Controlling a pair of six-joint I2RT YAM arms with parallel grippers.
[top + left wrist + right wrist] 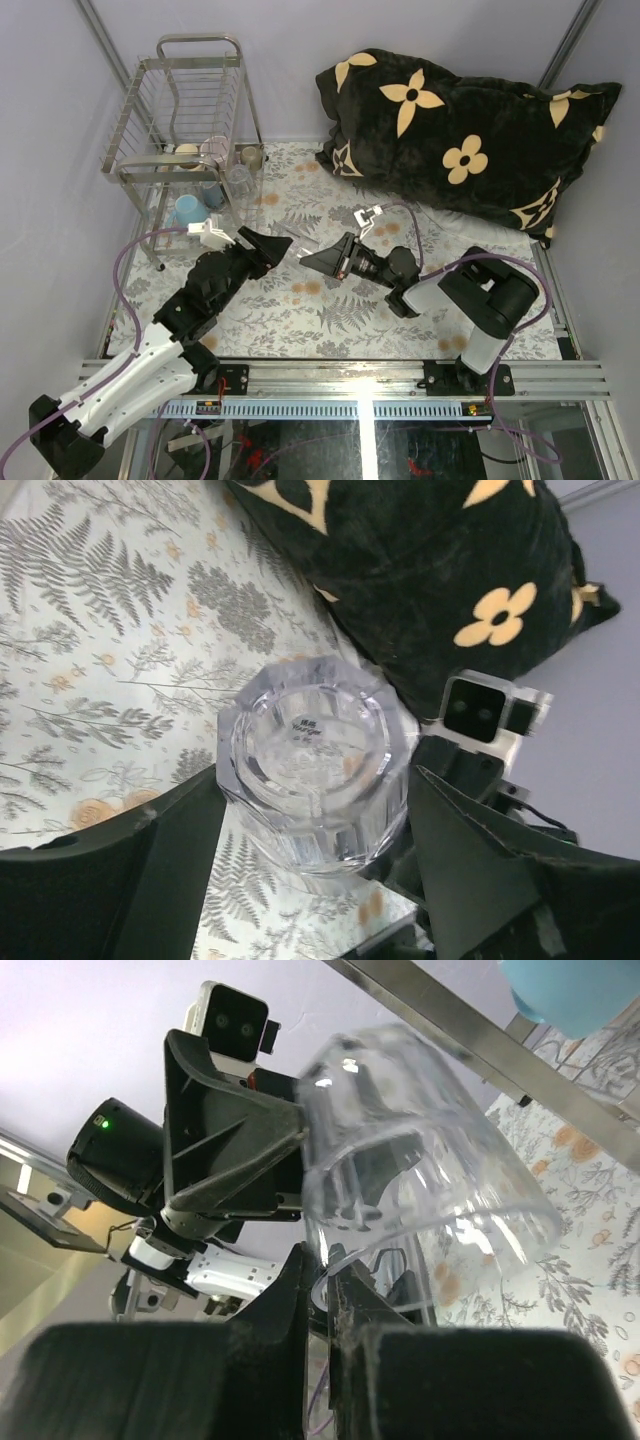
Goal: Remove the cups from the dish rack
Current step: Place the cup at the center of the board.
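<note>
A clear glass [298, 243] hangs on its side above the middle of the table, between both grippers. My left gripper [281, 248] is opening around its body; in the left wrist view its thick base [310, 755] faces the camera, with a dark finger on each side. My right gripper [322, 1270] is shut on the glass's rim [345, 1255], pinching the thin wall. The dish rack [190, 95] stands at the back left. It holds a light blue mug [187, 208], a cream cup [185, 155], a pale pink mug [215, 148] and another glass [240, 182].
A big black pillow with cream flowers [460, 130] fills the back right. The table wears a fern-patterned cloth [330, 310]. In the right wrist view a rack bar [470, 1040] and the blue mug [570, 990] are close above the glass.
</note>
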